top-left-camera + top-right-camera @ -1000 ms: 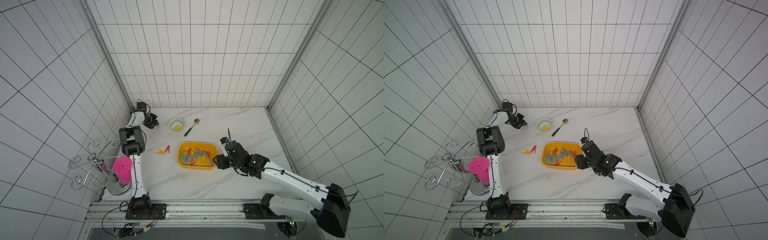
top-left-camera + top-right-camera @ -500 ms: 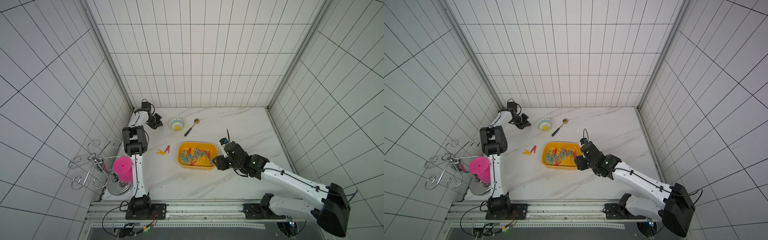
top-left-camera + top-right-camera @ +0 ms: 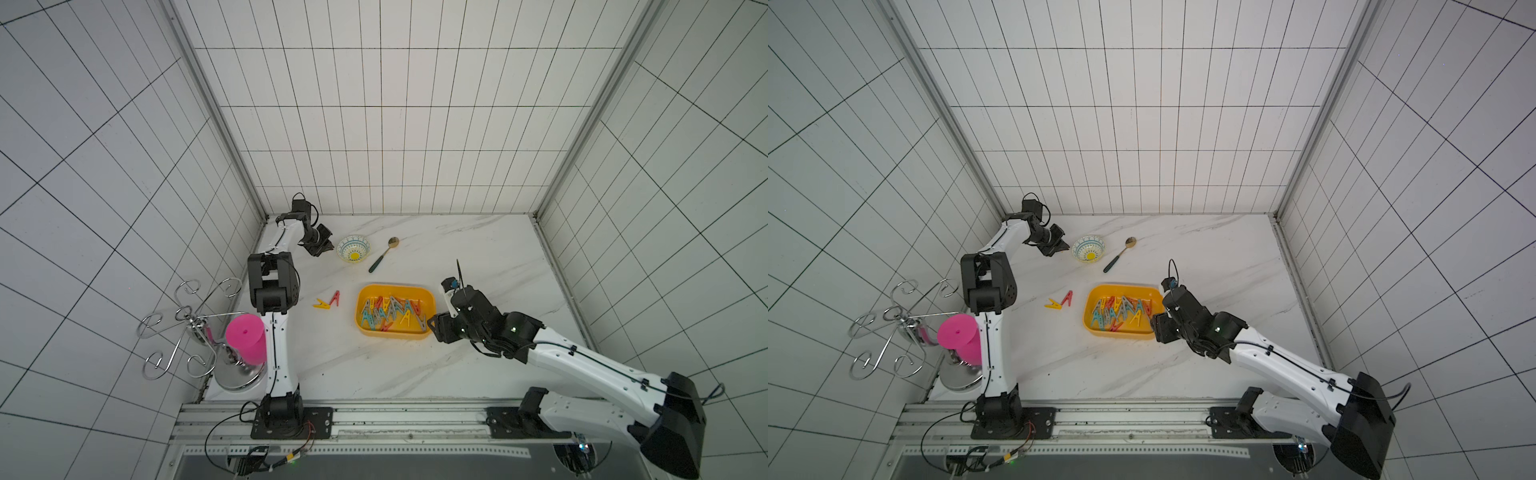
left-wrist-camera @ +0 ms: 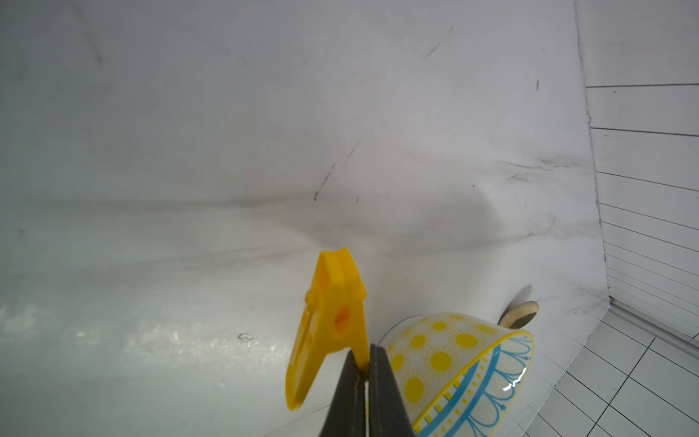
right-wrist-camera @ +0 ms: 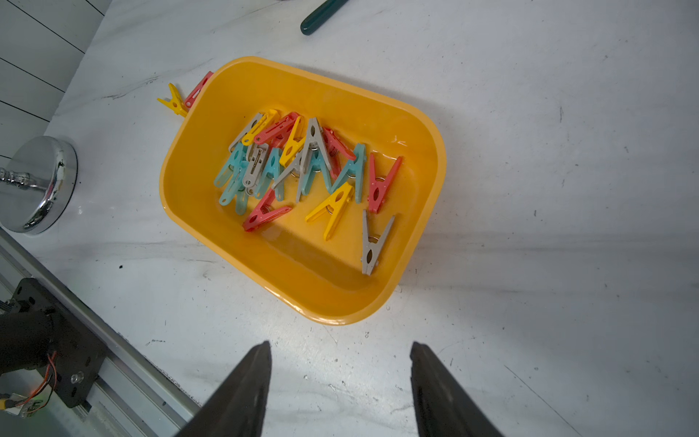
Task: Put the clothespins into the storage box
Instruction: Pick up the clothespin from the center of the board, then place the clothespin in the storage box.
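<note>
Marble tabletop [image 4: 189, 246] backs left fingers [image 4: 387, 401] pinching leg of yellow clothespin [image 4: 333, 321].

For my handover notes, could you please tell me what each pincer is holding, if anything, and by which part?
The left pincer pinches a yellow clothespin by the end of one leg; the right pincer is open and empty.

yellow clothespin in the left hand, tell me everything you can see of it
The yellow clothespin is an A-shaped peg of glossy plastic with a round hole mid-body. Its closed tip points away from the wrist camera, its legs back toward it. The left hand is shut on one leg; the other hangs free. It is over the marble table, beside the patterned bowl; whether it touches either cannot be told.
</note>
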You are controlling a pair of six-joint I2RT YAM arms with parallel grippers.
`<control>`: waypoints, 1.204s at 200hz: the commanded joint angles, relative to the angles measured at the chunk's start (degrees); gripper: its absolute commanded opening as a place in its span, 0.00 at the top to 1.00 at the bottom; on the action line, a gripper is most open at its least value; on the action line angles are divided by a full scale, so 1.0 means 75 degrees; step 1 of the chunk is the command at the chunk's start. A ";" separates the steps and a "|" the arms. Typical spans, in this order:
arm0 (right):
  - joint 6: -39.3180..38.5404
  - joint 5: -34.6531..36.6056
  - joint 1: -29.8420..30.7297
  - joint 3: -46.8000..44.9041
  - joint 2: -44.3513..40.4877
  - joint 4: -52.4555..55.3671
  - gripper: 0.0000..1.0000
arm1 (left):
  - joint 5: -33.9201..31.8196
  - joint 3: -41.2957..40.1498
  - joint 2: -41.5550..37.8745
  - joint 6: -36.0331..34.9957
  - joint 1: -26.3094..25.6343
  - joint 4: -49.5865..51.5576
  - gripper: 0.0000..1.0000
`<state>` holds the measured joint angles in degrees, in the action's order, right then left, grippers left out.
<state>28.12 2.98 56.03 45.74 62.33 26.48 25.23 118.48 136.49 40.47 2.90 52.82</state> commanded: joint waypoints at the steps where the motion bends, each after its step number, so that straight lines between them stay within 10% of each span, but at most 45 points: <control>1: 0.0106 0.0217 0.0131 0.0032 -0.0042 0.0161 0.38 | -0.0125 -0.0105 -0.0429 -0.0202 -0.0069 -0.0071 0.94; 241: 0.0398 0.0692 0.0198 0.0054 -0.0310 0.0676 0.38 | 0.0080 -0.1575 -0.2317 -0.0237 -0.1545 -0.0531 0.95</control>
<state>30.28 6.87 57.04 45.76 60.82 29.82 25.56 107.37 121.75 39.57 -8.49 50.02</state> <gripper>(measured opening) 0.621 0.059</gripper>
